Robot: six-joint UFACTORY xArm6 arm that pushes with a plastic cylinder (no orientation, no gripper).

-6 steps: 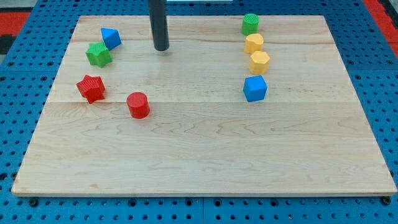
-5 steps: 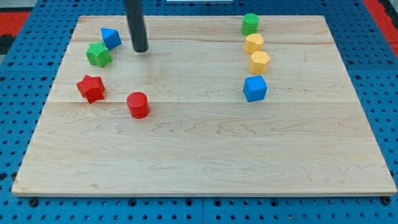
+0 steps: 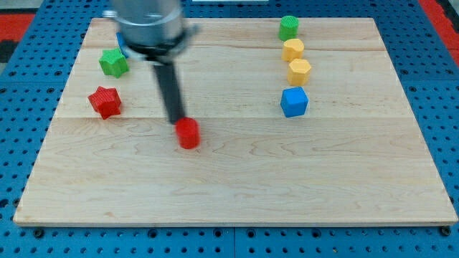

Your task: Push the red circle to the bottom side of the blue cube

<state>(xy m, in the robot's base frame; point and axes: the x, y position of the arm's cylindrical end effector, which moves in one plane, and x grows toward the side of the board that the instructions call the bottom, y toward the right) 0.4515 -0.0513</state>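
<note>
1. Red circle [image 3: 188, 133] is the task block; it sits left of the board's centre, blurred, well left of the blue cube [image 3: 294, 102] and slightly lower in view.
2. Wooden board [image 3: 237, 193] on blue pegboard [image 3: 21, 79].
3. Arm with dark rod [image 3: 170, 89] coming down from the view's top left; no gripper, so nothing is grasped. My tip [image 3: 176, 120] touches the red circle's upper-left edge.
4. Blue cube at right centre, below the two yellow blocks [image 3: 292, 49] [image 3: 299, 71]; green block [image 3: 289, 27] tops that column.
5. Red star [image 3: 105, 101] at left, green star [image 3: 113, 63] above it.
6. Blue block behind the arm, mostly hidden.
</note>
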